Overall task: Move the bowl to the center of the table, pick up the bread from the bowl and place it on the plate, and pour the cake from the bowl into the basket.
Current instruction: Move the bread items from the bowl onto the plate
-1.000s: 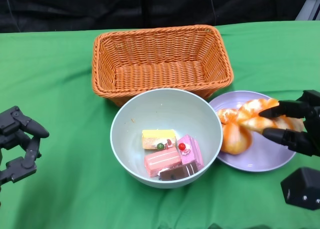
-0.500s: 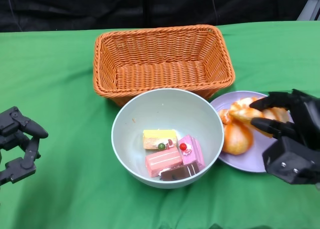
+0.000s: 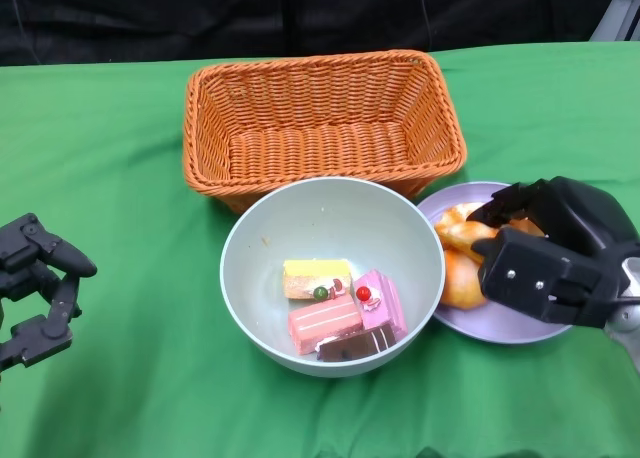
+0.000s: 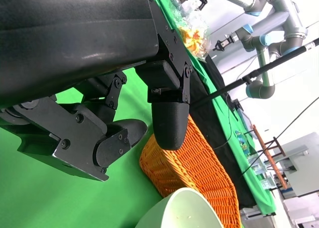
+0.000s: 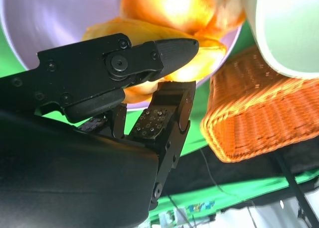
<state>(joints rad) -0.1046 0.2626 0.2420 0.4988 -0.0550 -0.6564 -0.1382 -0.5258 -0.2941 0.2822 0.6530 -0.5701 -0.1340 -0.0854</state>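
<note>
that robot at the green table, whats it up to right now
The right hand is over the purple plate, its fingers around the bread lying there. The pale bowl sits mid-table in front of the empty orange basket, with the cake pieces inside, so pouring is not yet done. The left hand hangs idle to the side, holding nothing.
</note>
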